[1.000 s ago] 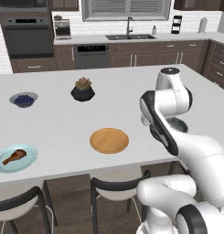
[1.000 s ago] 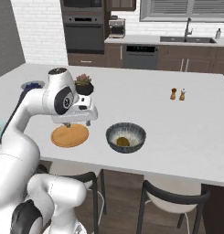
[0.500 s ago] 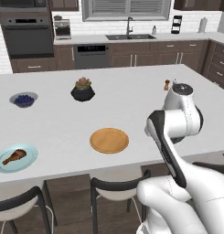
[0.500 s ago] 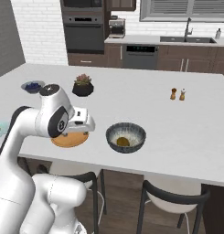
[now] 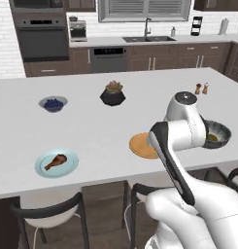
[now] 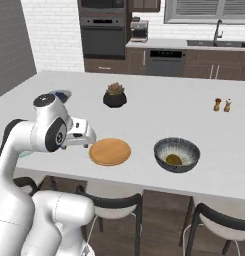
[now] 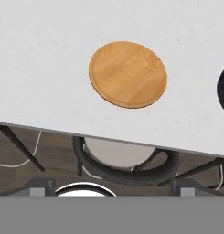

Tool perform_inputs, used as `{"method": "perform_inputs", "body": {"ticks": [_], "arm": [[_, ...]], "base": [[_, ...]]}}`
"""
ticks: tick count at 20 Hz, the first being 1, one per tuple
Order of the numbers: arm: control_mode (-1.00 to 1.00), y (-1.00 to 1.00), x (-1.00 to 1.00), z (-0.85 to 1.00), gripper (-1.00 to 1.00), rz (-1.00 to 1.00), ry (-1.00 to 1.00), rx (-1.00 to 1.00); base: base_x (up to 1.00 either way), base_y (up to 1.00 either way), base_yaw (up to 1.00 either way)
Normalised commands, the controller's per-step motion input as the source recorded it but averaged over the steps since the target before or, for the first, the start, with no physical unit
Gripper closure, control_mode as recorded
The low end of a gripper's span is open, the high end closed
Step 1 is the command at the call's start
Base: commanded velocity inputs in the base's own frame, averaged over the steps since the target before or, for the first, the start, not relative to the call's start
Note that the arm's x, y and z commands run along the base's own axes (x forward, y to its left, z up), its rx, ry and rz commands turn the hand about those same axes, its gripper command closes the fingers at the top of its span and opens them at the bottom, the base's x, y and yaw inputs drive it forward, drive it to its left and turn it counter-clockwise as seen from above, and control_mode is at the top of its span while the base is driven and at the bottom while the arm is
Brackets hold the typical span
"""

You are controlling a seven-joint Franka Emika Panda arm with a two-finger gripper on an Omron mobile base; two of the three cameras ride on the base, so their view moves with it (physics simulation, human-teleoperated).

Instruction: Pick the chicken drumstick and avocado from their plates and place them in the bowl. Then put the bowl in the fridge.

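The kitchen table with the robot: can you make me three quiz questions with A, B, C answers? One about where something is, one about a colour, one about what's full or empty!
1. Where is the chicken drumstick?
A. On the light-blue plate
B. In the big bowl
C. On the floor

2. What colour is the plate nearest the big bowl?
A. Green
B. Tan-orange like wood
C. Black

3. What is on that wooden plate?
A. The drumstick
B. Blueberries
C. Nothing

Answers:
1. A: the left base view shows the drumstick lying on the light-blue plate near the table's front edge.
2. B: the hand view shows a tan-orange wooden round.
3. C: its top is bare in the hand view, and the avocado already sits inside the big bowl in the right base view.
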Motion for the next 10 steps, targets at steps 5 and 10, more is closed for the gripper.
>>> {"method": "perform_inputs", "body": {"ticks": [5,10], "arm": [[1.0,0.0,0.0,0.0,-1.0,0.0,0.0,0.0],[1.0,0.0,0.0,0.0,-1.0,0.0,0.0,0.0]], "base": [[0.06,1.0,-0.03],[0.25,1.0,-0.04]]}}
